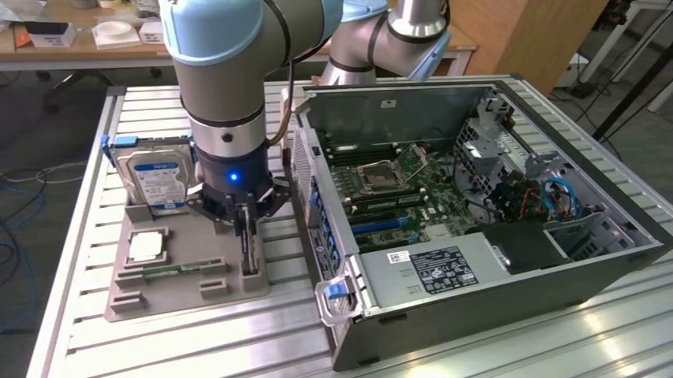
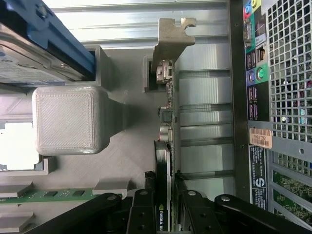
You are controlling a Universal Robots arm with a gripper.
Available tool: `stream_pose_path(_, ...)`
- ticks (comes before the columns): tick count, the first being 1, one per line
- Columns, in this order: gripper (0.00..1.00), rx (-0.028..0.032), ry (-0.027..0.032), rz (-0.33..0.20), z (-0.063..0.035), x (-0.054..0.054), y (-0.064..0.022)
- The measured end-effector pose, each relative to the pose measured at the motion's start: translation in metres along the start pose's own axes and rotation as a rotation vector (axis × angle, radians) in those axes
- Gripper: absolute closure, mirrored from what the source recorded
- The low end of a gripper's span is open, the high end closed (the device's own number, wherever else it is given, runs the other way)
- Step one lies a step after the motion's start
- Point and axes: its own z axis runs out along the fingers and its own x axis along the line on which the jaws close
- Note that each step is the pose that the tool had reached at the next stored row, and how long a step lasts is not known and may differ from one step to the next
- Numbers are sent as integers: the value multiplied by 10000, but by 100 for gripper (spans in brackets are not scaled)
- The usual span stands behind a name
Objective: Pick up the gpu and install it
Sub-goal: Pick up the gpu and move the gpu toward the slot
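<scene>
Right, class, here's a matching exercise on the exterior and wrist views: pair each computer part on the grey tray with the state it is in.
Column 1
1. gpu
2. hard drive
3. memory stick
4. processor chip

Column 2
A. lying flat in a square recess
B. standing upright in a slot, blue-and-white label showing
C. on edge in a slot of the tray, clamped by the gripper
D. green strip lying in a long narrow slot

Pairs: 1-C, 2-B, 3-D, 4-A
</scene>
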Motion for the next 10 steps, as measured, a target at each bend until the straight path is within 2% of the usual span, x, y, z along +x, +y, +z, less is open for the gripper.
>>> stream_pose_path(10,74,-1,0,0,0,0,0)
